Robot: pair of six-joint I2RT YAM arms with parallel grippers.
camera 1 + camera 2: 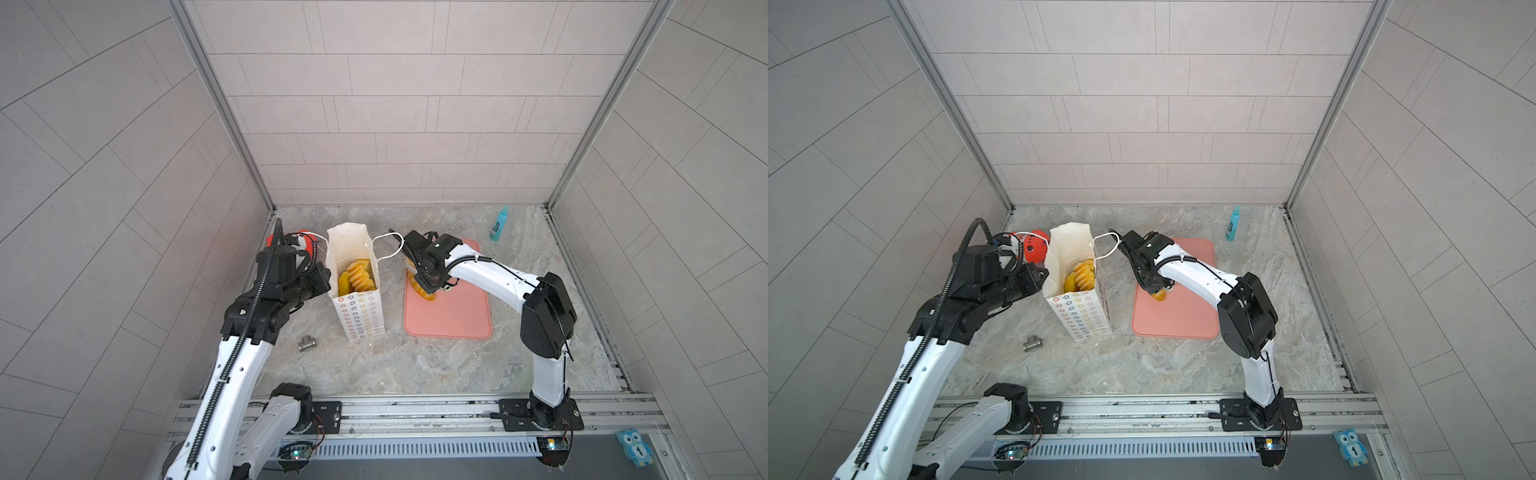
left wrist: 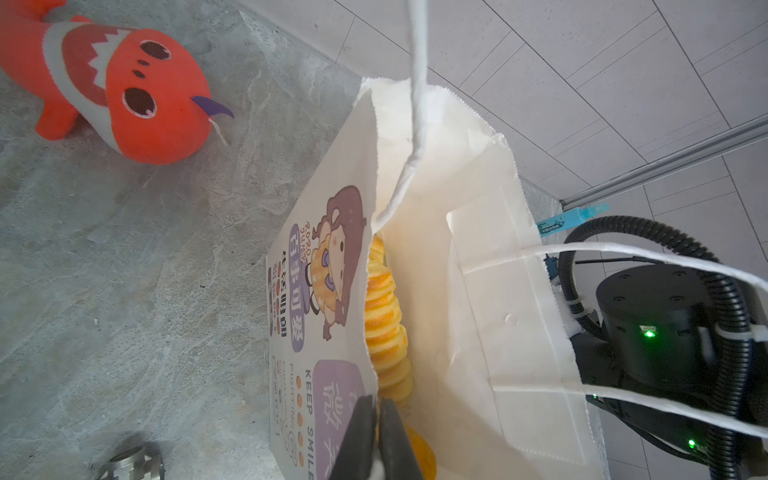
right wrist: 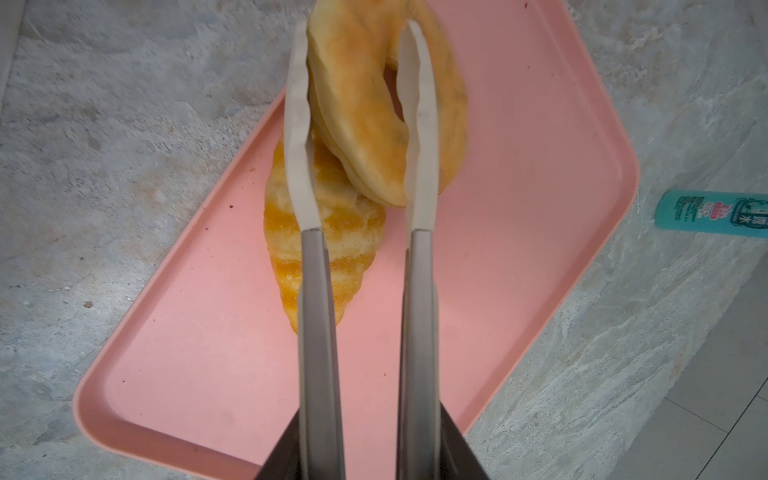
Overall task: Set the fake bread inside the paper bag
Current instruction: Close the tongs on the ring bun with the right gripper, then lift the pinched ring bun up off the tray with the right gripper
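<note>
**Covered, cropped, or too small to read**

In both top views the right gripper covers most of the fake bread on the pink tray. The right wrist view crops the ring donut in the tongs. The paper bag walls conceal how many pieces lie inside. The left arm hides part of the red plush. The left wrist view's edge cuts off the left gripper and the metal fitting. The teal bottle label is unreadable from above.

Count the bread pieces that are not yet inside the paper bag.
2. A ring donut is gripped in the tongs over the pink tray; a ridged roll lies on it. More may be hidden from view.
</note>
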